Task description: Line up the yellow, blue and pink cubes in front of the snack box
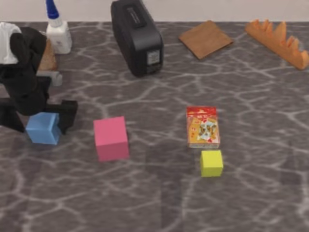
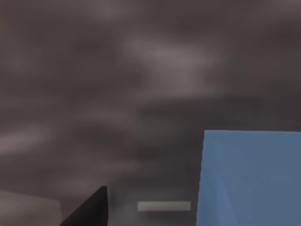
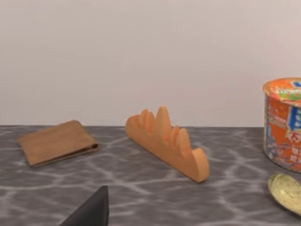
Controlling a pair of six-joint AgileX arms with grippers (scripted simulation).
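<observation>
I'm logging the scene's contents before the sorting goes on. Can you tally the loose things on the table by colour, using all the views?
Pink: 1, matte pink cube
Light blue: 1, matte blue cube
Lime-yellow: 1, small yellow cube
Red and orange: 2, flat snack box, round printed cup
Orange: 1, jagged orange block
Brown: 1, flat brown square
Black: 1, black box-like device
White: 1, white glue bottle
Gold: 1, curved spoon-like piece
Tan: 1, partly hidden piece
Total: 11

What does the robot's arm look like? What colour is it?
The left arm, at the table's left side, is mostly glossy black with chunky, rounded segments and one white section near the top. Its left gripper has two flat black fingers. No cables or markings show. The right arm is out of the top view; only a black pointed fingertip shows in its wrist view.
</observation>
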